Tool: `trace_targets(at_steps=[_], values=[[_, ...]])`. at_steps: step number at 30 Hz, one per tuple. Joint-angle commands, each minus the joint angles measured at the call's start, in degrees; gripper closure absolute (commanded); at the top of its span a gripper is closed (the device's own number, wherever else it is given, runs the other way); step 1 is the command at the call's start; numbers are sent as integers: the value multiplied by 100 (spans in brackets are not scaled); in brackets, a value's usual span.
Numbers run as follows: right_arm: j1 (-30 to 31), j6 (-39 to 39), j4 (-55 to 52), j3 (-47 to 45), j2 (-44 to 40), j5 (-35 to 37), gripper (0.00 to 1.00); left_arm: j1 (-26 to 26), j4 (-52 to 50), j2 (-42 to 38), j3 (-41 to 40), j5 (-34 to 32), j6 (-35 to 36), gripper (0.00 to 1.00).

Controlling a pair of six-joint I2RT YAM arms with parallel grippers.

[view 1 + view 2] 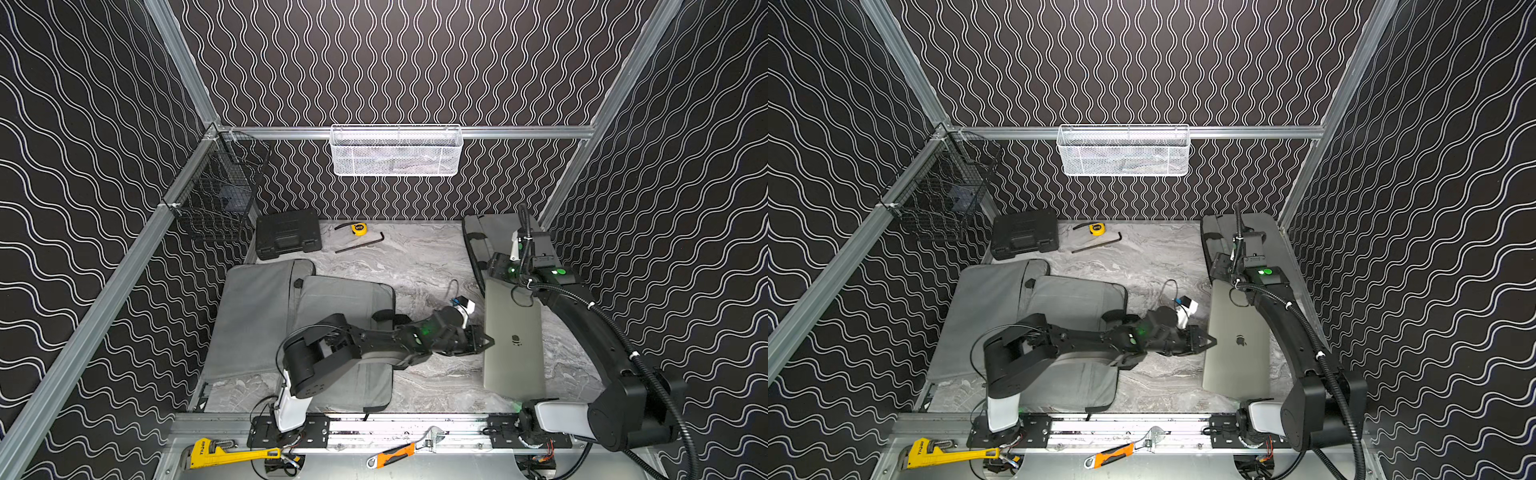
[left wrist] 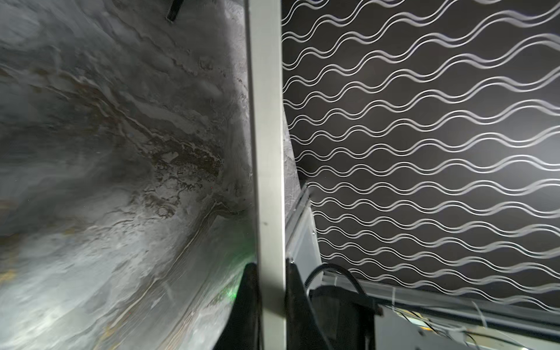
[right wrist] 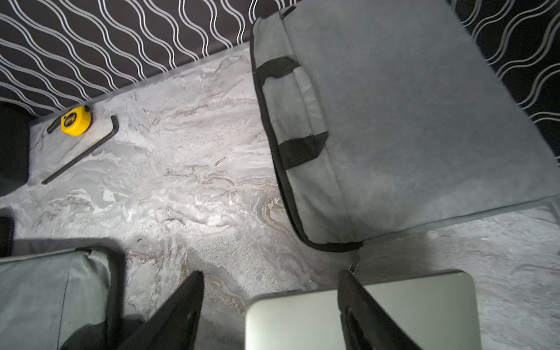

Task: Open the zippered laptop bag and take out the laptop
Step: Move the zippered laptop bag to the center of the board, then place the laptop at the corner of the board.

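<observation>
Marble-patterned grey tabletop [image 1: 415, 266], enclosed by black walls with white wavy lines [image 1: 395, 62]. The closed silver laptop [image 1: 515, 365], logo on its lid, is held in the air above the right half of the table. It is outside the grey fabric laptop bag with black handles [image 3: 409, 121], which lies in the far right corner, near the laptop's far end but apart from it. The left gripper [image 1: 487, 343] pinches the laptop's left long edge, one finger on each face. The right gripper [image 3: 269, 274] hangs over the laptop's far end, fingers spread wide, holding nothing. A second grey fabric bag [image 1: 257, 307] lies at left.
</observation>
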Motion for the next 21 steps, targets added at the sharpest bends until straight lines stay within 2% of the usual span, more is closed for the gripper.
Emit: trace_targets(at_steps=[1,7,15,21], values=[[-240,-56,-108,123,41,77,29,-119,963,189,275,-600,-182,100],[-636,-37,-40,322,268,-569,29,-341,1521,934,739,-1160,-622,100],[-836,87,108,358,308,-903,29,-593,1623,1759,1446,-1675,-1237,100],[-988,166,294,183,254,-1052,29,-731,1478,2305,2007,-1714,-1558,100]])
